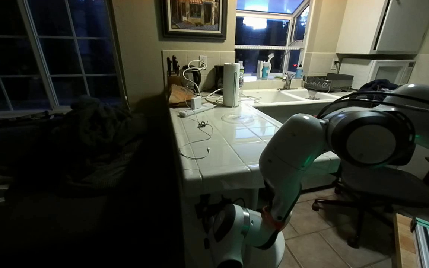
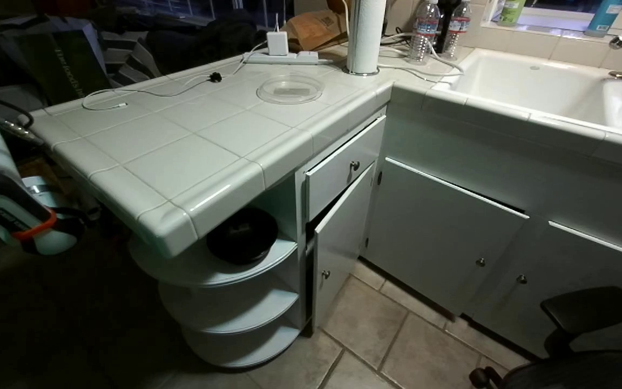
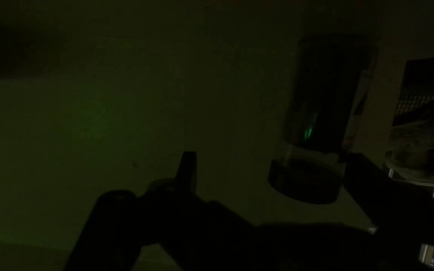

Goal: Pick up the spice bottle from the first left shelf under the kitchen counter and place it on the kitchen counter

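Note:
The kitchen counter [image 1: 233,149] has white glossy tiles; it also shows in an exterior view [image 2: 181,140] with open rounded shelves [image 2: 192,270] under its near end. The spice bottle [image 3: 320,109] shows very dark in the wrist view, with clear sides, dark contents and a dark cap-like end low in the picture. It is hidden in both exterior views. My gripper [image 3: 271,155] is open. The bottle's capped end lies between the fingers, close to the right-hand finger; whether they touch I cannot tell. In an exterior view the gripper [image 1: 204,210] is just below the counter's end.
A black round object [image 2: 242,235] is on the top shelf. A cabinet door [image 2: 340,248] stands ajar. On the counter are a clear round lid [image 2: 289,89], a paper towel roll [image 1: 231,85], a power strip [image 1: 196,110] and a cable. A chair [image 1: 382,182] stands nearby.

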Controlling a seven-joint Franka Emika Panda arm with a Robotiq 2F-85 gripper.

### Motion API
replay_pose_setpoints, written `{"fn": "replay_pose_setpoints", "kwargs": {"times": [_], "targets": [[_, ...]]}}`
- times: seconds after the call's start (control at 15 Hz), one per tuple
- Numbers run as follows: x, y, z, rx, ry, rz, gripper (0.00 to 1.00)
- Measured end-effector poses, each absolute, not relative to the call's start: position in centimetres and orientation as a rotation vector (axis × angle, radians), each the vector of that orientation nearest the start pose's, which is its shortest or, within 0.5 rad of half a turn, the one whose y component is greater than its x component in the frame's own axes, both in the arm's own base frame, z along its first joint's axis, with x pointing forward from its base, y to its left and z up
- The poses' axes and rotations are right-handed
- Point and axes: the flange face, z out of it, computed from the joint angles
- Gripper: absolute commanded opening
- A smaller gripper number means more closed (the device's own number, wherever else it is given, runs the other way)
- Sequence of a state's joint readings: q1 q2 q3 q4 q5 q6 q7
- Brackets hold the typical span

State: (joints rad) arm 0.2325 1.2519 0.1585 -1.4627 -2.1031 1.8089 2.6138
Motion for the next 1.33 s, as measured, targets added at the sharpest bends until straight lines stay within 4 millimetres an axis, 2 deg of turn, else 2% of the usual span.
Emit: {"fn": "replay_pose_setpoints", "kwargs": {"times": [0.67, 0.73, 0.8, 1.2, 1.27, 1.33], "targets": [[62.7, 16.5, -5.2, 2.003, -0.552, 1.683, 1.0], [62.8, 16.3, -5.3, 2.005, -0.549, 1.683, 0.75], [62.8, 16.1, -5.3, 2.005, -0.546, 1.682, 0.74], [62.8, 15.9, -5.5, 2.006, -0.531, 1.683, 0.26], [62.8, 15.9, -5.5, 2.007, -0.53, 1.684, 0.22], [62.8, 15.9, -5.5, 2.007, -0.529, 1.684, 0.22]]}}
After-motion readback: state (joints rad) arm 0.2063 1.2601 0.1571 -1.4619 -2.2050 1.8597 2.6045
